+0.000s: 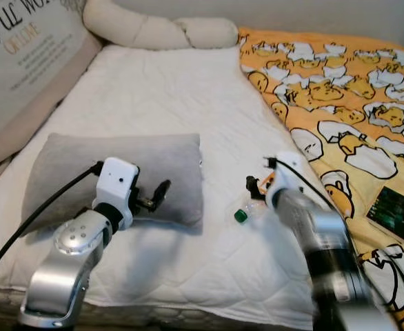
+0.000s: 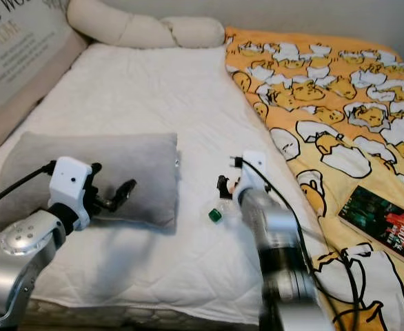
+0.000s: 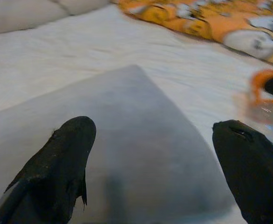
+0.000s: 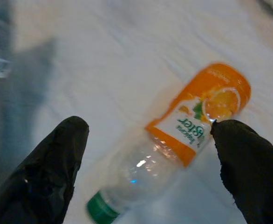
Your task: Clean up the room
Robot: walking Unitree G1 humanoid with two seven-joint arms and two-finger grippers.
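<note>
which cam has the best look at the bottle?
Right wrist view: the bottle lies whole, orange label and green cap clear. The eye views show its cap end beside the right gripper. In the left wrist view it's a blur.

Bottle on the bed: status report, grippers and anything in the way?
Right gripper open, hovering over the empty orange-label bottle lying on the white mattress. Left gripper open above the grey pillow. Nothing blocking the bottle.

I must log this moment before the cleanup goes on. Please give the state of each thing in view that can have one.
Clear plastic bottle with orange label and green cap: lying on its side on the white bed sheet, capped, looks empty.
Grey rectangular pillow: lying flat on the sheet.
Right gripper: open, above the bottle.
Left gripper: open, over the pillow.
Dark book: closed, on the yellow patterned blanket.
</note>
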